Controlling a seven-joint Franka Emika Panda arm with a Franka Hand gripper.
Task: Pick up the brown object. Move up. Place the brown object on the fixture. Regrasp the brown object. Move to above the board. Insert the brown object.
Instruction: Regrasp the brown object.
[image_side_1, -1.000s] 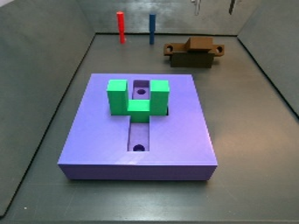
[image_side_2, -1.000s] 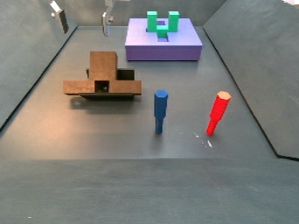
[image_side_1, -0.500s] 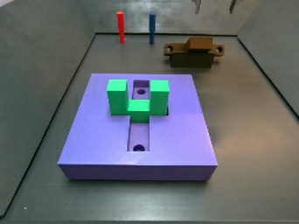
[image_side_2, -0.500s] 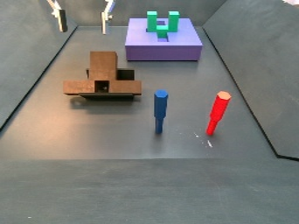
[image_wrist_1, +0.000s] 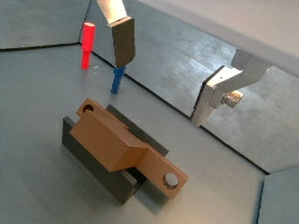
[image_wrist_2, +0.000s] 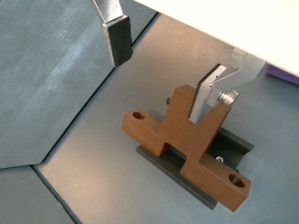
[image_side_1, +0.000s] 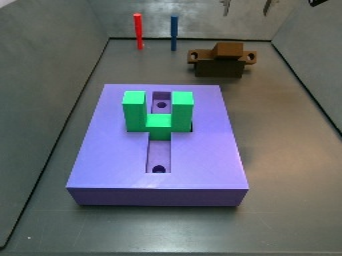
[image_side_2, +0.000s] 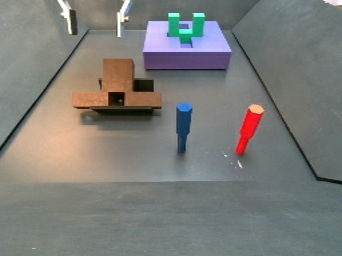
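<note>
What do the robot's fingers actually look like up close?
The gripper ends in two flat silver plates with dark pads. In a wrist view, one finger shows its dark pad; the other finger is bare shiny metal with a small bolt. No cables or markings are visible.

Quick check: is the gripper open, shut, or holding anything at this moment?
Gripper: open, holding nothing, raised above the brown object, which rests on the fixture.
</note>
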